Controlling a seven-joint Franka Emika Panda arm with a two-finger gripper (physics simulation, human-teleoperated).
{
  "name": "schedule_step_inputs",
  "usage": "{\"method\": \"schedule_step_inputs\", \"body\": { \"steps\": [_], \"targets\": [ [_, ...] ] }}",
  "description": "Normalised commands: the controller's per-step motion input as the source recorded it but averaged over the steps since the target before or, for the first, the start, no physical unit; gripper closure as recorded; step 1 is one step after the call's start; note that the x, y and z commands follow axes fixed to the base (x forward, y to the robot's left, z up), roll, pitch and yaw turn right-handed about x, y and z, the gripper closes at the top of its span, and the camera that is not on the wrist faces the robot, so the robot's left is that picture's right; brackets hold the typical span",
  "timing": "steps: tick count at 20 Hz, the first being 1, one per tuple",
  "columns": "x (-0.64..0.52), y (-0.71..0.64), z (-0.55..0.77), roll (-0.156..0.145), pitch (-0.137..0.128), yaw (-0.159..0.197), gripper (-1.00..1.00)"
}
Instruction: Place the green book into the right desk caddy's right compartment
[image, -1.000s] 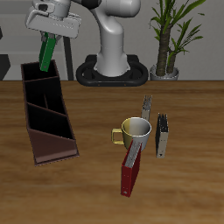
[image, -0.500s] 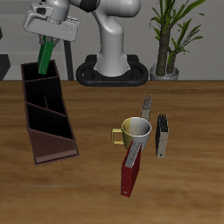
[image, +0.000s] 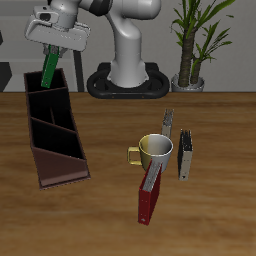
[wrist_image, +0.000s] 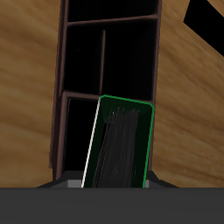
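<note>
My gripper (image: 56, 45) is shut on the green book (image: 52, 63), holding it upright and slightly tilted above the far end of the right desk caddy (image: 52, 130). The book hangs over the small square right compartment (image: 47, 103), at the end opposite the reddish-brown sloped panel (image: 59, 167). In the wrist view the green book (wrist_image: 122, 144) with white page edges fills the near field, and the caddy's dark sections (wrist_image: 109, 52) lie below it. The fingertips show at either side of the book.
A yellow-green mug (image: 154, 151) stands mid-table with a dark red book (image: 149, 197) leaning beside it. Grey-black books (image: 185, 157) lie beside the mug. The robot base (image: 128, 70) and a potted plant (image: 192, 50) stand at the back.
The gripper with the green book has shifted slightly sideways and down, staying over the caddy's far end. Nothing else moved.
</note>
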Motion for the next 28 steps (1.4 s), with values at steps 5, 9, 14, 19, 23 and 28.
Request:
{"method": "schedule_step_inputs", "body": {
  "steps": [5, 9, 14, 19, 23, 28],
  "targets": [
    [0.01, 0.07, -0.05, 0.01, 0.01, -0.006, 1.0],
    [-0.05, -0.01, -0.03, 0.005, -0.001, -0.012, 1.0],
    [0.05, -0.01, 0.08, -0.003, -0.017, -0.004, 1.0],
    [0.01, -0.01, 0.05, -0.003, -0.027, -0.007, 1.0],
    [0.06, 0.03, -0.04, 0.011, 0.0, -0.006, 1.0],
    [0.1, 0.0, -0.12, 0.006, 0.022, -0.022, 1.0]
  ]
}}
